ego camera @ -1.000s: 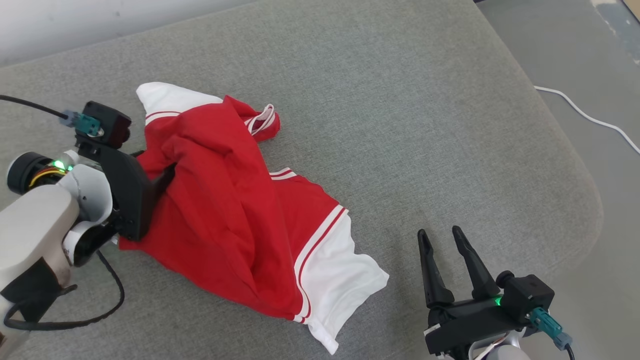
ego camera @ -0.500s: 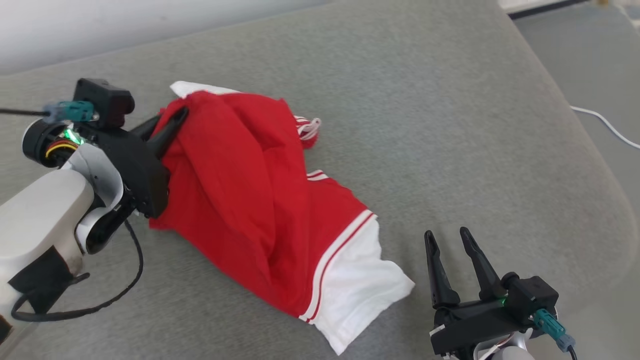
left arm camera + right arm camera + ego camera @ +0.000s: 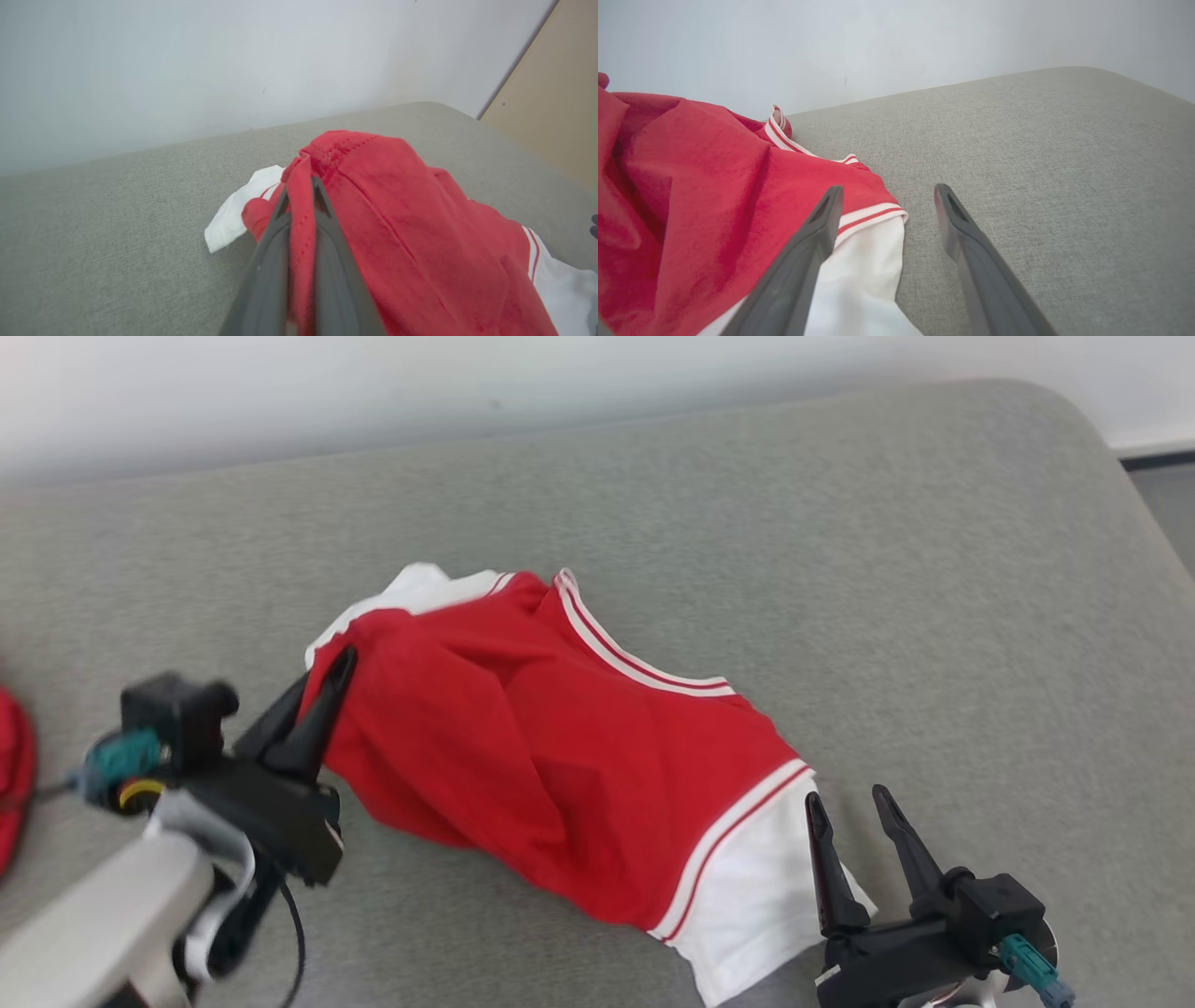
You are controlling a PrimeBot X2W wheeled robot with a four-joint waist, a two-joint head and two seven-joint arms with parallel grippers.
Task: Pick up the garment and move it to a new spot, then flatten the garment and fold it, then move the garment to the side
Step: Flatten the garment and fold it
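Shows the left pincer pinched tight on a raised red fold of the garment, draped across the grey padded surface. Shows the right pincer spread wide, empty, at the garment's white end.

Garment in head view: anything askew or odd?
Nothing damaged. The red-and-white shirt lies bunched and diagonal on the grey cushion, its far white sleeve partly buried. The left gripper is shut on a red fold; the right gripper hangs open at the near white sleeve.

The garment runs off the head view's bottom edge.
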